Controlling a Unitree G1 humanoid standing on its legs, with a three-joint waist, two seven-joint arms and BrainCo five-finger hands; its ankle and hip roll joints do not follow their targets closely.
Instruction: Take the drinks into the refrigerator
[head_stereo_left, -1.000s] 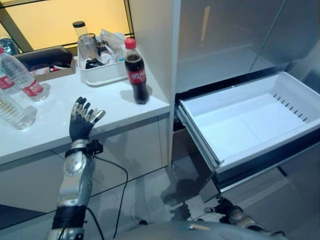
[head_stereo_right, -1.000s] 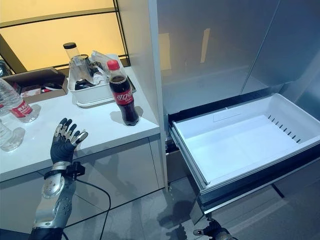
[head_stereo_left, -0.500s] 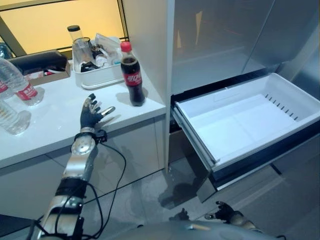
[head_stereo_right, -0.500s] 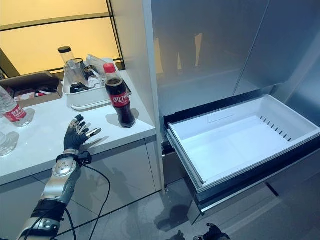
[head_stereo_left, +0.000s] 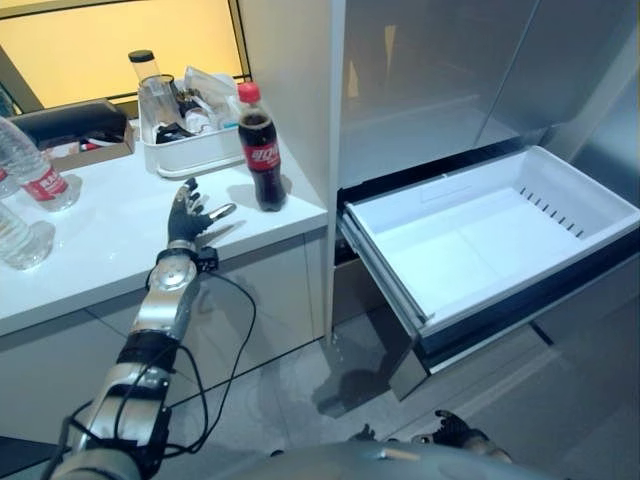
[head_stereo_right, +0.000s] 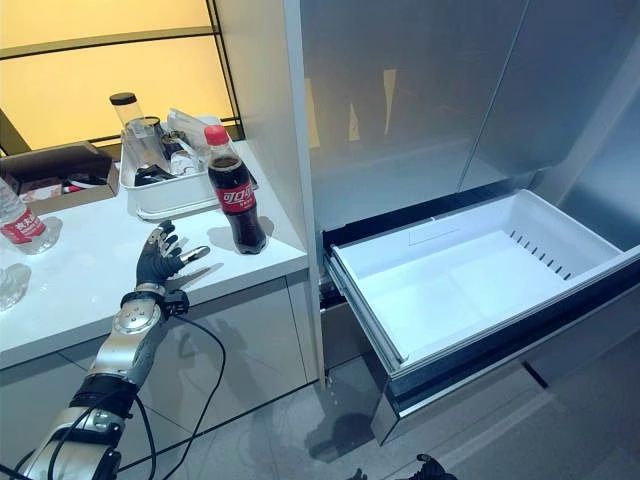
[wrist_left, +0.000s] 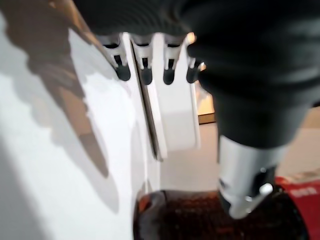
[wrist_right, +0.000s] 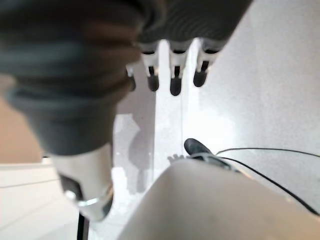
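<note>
A cola bottle (head_stereo_left: 262, 152) with a red cap and red label stands upright on the white counter (head_stereo_left: 110, 250), near its right end beside the refrigerator (head_stereo_left: 430, 70). My left hand (head_stereo_left: 188, 222) hovers over the counter's front edge, a short way left of the bottle, open with fingers spread and holding nothing. In the left wrist view the straight fingers (wrist_left: 145, 65) point along the counter and the bottle's dark body (wrist_left: 190, 215) lies close by the thumb. The right hand (wrist_right: 175, 75) hangs open low over the floor. The white refrigerator drawer (head_stereo_left: 385, 270) is pulled out and bare inside.
Three water bottles (head_stereo_left: 38, 172) stand at the counter's left end. A white tub (head_stereo_left: 195, 152) of jars and packets sits behind the cola bottle, with a dark box (head_stereo_left: 70, 120) to its left. The open drawer juts into the floor space on the right.
My left arm has stretched out farther over the counter, bringing the open hand closer to the cola bottle. The camera has shifted a little. The bottle and the drawer stay put.
</note>
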